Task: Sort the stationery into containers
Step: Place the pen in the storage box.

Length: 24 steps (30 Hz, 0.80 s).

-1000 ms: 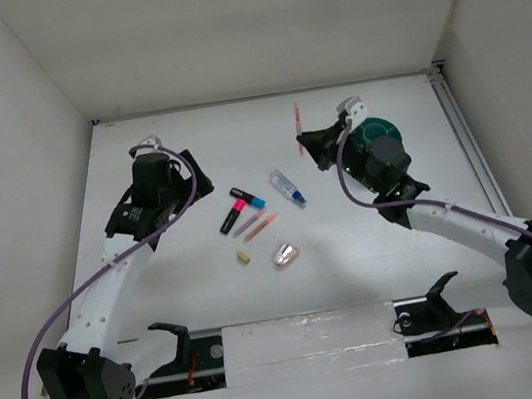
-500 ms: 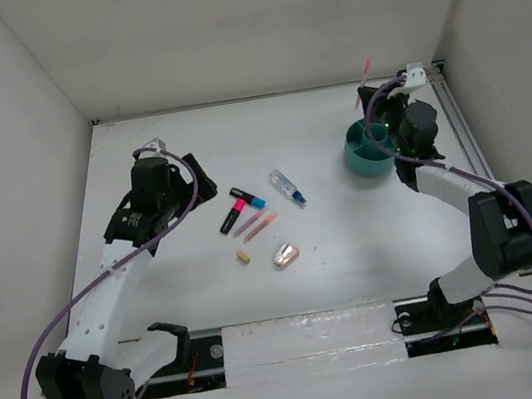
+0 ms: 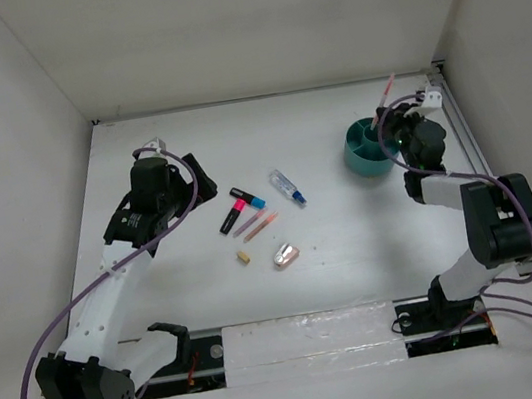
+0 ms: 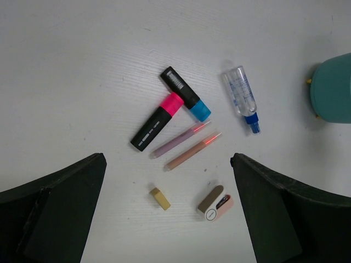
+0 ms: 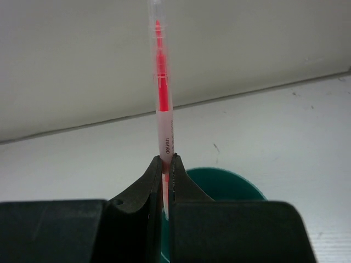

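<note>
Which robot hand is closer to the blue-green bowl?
The right. The right gripper, shut on a pink pen, hangs at the teal bowl's right edge; the left gripper hovers far off to its left.

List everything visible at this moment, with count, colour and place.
black marker with pink cap: 1, table centre, touching the blue-capped one
black marker with blue cap: 1, table centre
clear plastic tube with blue cap: 1, right of the markers
thin pink pens: 2, side by side near the markers
third thin pink pen: 1, held in a gripper
small tan block: 1, near side of the group
silver-pink oval piece: 1, right of the block
round teal plastic bowl: 1, far right
white table: 1
left gripper: open, above the group
right gripper: shut on the third pen, by the bowl
</note>
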Tool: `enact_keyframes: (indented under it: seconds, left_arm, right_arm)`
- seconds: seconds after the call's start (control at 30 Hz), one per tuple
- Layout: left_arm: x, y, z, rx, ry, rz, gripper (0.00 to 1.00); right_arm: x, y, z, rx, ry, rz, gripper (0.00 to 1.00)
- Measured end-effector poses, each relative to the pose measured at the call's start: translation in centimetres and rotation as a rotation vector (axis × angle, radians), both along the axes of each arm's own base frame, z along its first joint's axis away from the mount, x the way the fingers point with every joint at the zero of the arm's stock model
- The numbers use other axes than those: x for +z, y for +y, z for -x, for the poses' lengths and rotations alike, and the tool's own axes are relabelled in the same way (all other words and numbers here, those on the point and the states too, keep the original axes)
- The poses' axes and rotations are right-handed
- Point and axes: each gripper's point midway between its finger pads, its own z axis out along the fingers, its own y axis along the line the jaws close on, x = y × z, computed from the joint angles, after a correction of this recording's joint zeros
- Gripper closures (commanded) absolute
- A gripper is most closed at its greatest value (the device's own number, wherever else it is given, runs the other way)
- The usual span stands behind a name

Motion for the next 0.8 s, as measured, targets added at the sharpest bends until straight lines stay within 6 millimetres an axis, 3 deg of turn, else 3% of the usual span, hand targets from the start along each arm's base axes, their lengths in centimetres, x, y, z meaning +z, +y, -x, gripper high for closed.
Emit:
enact_keyframes:
  seconds: [0.17, 0.47, 0.8]
  left_arm:
    - [0.0, 0.0, 0.0, 0.000, 0.001, -0.001, 0.01]
    - [0.0, 0.0, 0.0, -0.001, 0.001, -0.002, 0.01]
    - [-0.1, -0.3, 0.1, -0.013, 0.006, 0.006, 0.01]
  right_arm:
    - [-1.0, -1.4, 0.3, -0.051, 0.020, -0.018, 1.00]
    - [-0.6, -1.9, -0.1, -0.067, 0.026, -0.036, 1.00]
    - [-1.5, -2.0, -0.4, -0.070, 0.091, -0.040, 1.00]
